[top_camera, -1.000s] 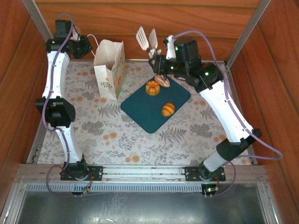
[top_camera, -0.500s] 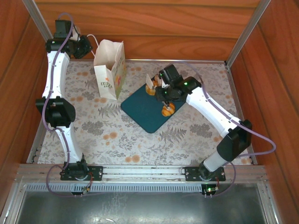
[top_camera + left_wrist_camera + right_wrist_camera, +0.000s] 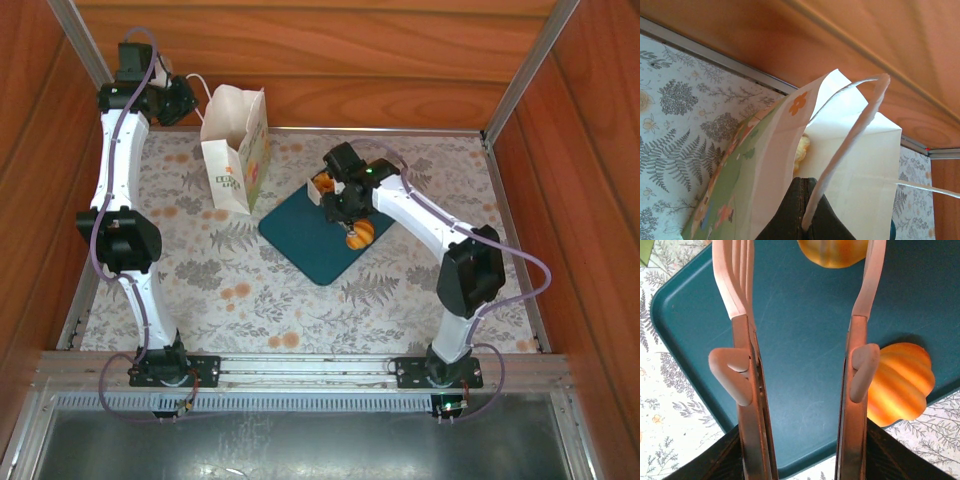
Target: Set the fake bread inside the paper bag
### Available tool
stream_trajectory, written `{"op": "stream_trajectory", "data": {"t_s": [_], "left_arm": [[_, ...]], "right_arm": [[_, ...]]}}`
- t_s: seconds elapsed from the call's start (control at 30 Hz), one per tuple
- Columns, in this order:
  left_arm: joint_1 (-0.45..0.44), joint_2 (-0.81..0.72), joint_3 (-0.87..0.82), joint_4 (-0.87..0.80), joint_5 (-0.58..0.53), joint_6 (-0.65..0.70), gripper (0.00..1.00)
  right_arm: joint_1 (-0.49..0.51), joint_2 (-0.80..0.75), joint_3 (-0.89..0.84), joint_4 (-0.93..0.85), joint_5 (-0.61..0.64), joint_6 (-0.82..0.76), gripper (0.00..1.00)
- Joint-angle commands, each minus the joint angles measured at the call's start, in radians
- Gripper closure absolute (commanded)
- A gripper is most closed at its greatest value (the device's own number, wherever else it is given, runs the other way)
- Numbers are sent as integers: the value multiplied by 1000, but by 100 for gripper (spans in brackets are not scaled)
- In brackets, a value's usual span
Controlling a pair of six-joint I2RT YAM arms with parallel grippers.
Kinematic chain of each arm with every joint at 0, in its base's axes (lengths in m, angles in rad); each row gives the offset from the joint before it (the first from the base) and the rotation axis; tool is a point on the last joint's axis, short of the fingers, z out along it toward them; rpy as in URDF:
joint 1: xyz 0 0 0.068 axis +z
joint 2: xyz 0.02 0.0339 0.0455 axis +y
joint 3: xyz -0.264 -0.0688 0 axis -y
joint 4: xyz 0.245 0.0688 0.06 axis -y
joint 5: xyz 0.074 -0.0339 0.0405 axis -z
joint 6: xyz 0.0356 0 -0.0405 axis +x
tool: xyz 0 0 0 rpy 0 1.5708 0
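Observation:
The white paper bag (image 3: 235, 150) stands upright at the back left, mouth open. My left gripper (image 3: 183, 100) is beside it. In the left wrist view the left gripper (image 3: 809, 212) is shut on the bag's cord handle (image 3: 840, 155), and a pale yellow bread piece (image 3: 802, 147) lies inside the bag (image 3: 765, 165). My right gripper (image 3: 340, 205) hovers over the teal tray (image 3: 305, 240) and is part open, holding metal tongs (image 3: 747, 390), whose arms stand apart with nothing between them. A ridged orange roll (image 3: 900, 382) lies just right of the tongs. A pumpkin-shaped bun (image 3: 832, 252) sits ahead of the tips.
The tray (image 3: 800, 340) lies on a floral tablecloth (image 3: 220, 280). Wooden walls close in the back and both sides, and a metal rail (image 3: 300, 365) runs along the near edge. The right arm's forearm (image 3: 430, 215) stretches over the tray's right corner.
The right arm has swung down from the back wall, bringing the raised tongs low over the tray between the two breads. The left arm and bag have not moved.

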Motion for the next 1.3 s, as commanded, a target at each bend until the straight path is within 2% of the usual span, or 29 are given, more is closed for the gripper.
{"op": "stream_trajectory", "data": {"t_s": [0.0,0.43,1.27], "left_arm": [[10,-5,29,8,16,-6,100],[11,0,31,8,20,-9,100],[10,-4,28,8,21,-7,100]], "right_arm": [[-18,6,40,-11,-12,-10,44],[-40,93,94,-18,-15,-24,41],[-64,247,195,-33,7,-29,43]]}}
